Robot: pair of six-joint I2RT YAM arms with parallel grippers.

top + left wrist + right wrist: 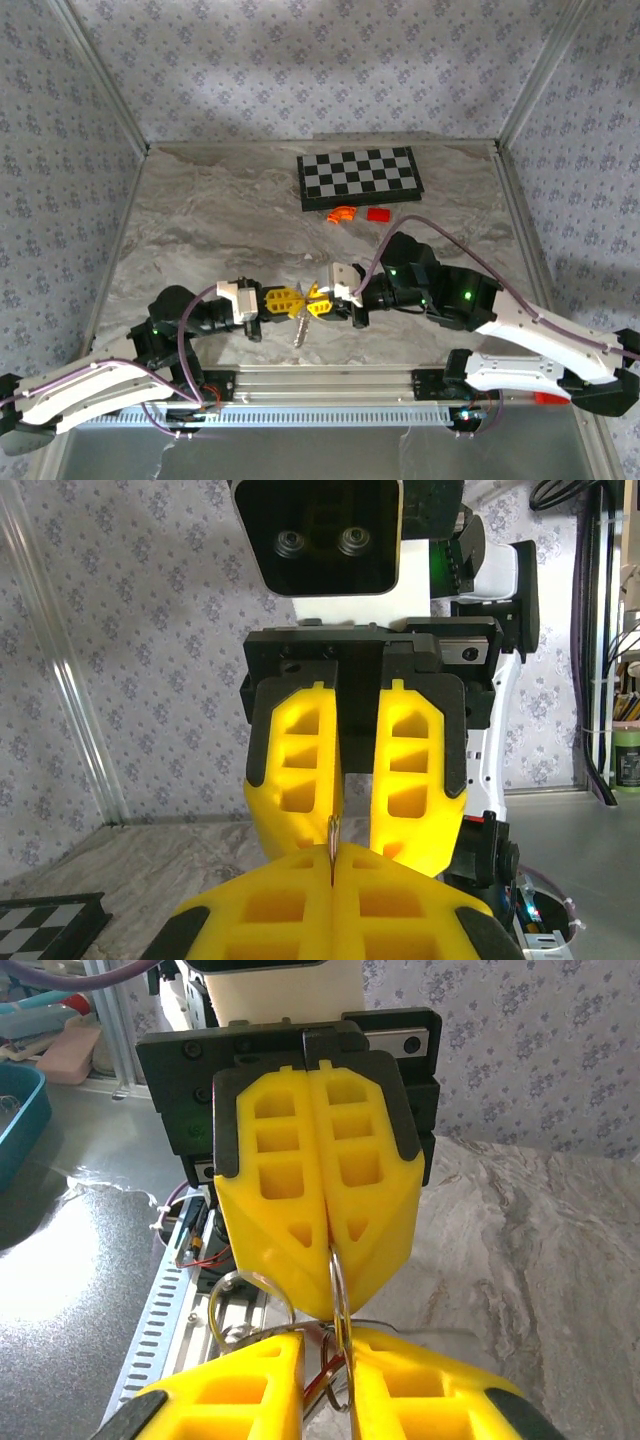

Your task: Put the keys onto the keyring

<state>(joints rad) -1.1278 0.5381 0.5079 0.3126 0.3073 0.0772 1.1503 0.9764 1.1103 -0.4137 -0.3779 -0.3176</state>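
- Marble-patterned surface [200, 230] is carrying everything; both arms are working high over its near-centre strip.
- Left arm [90, 385] is reaching in from the near-left corner, with its forearm lying almost flat, its elbow bent and its wrist pointing right.
- Right arm [540, 335] is coming in from the near-right, folding at the elbow, with its wrist pointing left. The two wrists are facing each other tip to tip.
- Chessboard [360, 177] is sitting at the far side, well apart from the arms. An orange curved piece [343, 213] and a red block [377, 214] are lying just in front of it.
- Left pincer [332, 870] is clenching, pads pressed together on the thin edge of the keyring [338, 1305] and holding it upright.
- Right pincer [328, 1360] is standing slightly released, with a narrow gap showing between its pads. The ring is running down through that gap, and I cannot tell whether either pad is touching it.
- Key [300, 328] is hanging silvery below the meeting point of the two pincers, tip pointing toward the near edge, off the ring the left one is gripping as far as the top view is showing.
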